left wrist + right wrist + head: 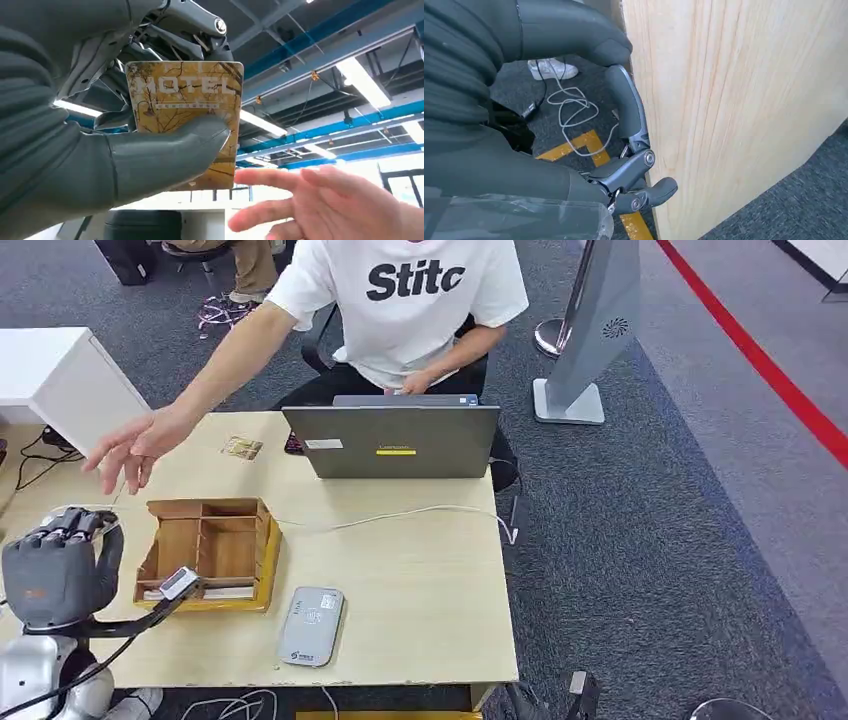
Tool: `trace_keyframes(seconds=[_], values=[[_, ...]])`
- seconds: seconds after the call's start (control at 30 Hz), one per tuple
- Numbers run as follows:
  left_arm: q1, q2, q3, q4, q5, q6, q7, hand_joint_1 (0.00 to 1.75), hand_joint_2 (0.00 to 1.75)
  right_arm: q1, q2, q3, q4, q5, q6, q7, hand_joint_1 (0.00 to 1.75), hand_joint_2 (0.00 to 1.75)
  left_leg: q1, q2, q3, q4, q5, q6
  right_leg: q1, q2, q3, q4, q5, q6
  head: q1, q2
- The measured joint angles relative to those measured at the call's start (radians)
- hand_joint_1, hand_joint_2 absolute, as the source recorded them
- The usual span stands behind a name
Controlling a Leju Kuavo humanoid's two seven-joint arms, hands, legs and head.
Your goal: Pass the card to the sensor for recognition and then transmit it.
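One card (185,107) — gold, with "HOTEL" on it — is held by the left hand (60,565) at the lower left of the head view; a person's hand (135,448) reaches close above it; the grey sensor (312,625) lies on the worktop (420,580) at lower middle; the right hand (624,125) holds nothing — fingers curled.

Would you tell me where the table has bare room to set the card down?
Bare table lies right of the reader and tray, below the white cable. It is crowded near the laptop and the person's hand.
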Motion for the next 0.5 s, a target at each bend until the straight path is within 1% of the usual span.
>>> trace_keyframes(seconds=[0.1,0.2,0.27,0.4,0.5], values=[[-0.018,0.007,0.000,-0.026,0.026,-0.004,0.004,1.75,1.75,0.000,0.000,0.001,0.000,-0.003,-0.002,0.002,0.00,1.75,0.000,0.000,0.000,0.000,0.000,0.000,0.000,0.000,0.000,0.000,0.000,0.000,0.000,0.000],[-0.040,0.013,0.000,-0.052,0.039,-0.022,0.006,1.75,1.75,-0.001,0.000,0.004,0.000,-0.003,-0.001,0.003,0.00,1.75,0.000,0.000,0.000,0.000,0.000,0.000,0.000,0.000,0.000,0.000,0.000,0.000,0.000,0.000],[-0.053,0.017,0.001,-0.055,0.042,-0.033,0.007,1.75,1.75,0.000,0.000,0.006,0.000,-0.003,-0.001,0.003,0.00,1.75,0.000,0.000,0.000,0.000,0.000,0.000,0.000,0.000,0.000,0.000,0.000,0.000,0.000,0.000],[-0.066,0.017,0.006,-0.054,0.082,-0.033,0.003,1.75,1.75,0.000,0.000,0.014,0.000,-0.007,0.000,0.003,0.00,1.75,0.000,0.001,0.000,0.000,0.000,0.000,0.000,0.001,0.000,0.000,0.000,0.000,0.000,0.000],[-0.067,0.017,0.008,-0.054,0.089,-0.032,-0.003,1.75,1.75,0.000,0.000,0.017,0.000,-0.012,0.000,0.003,0.00,1.75,0.000,0.001,0.000,0.000,0.000,0.000,0.000,0.001,0.000,0.000,0.000,0.000,0.000,0.000]])
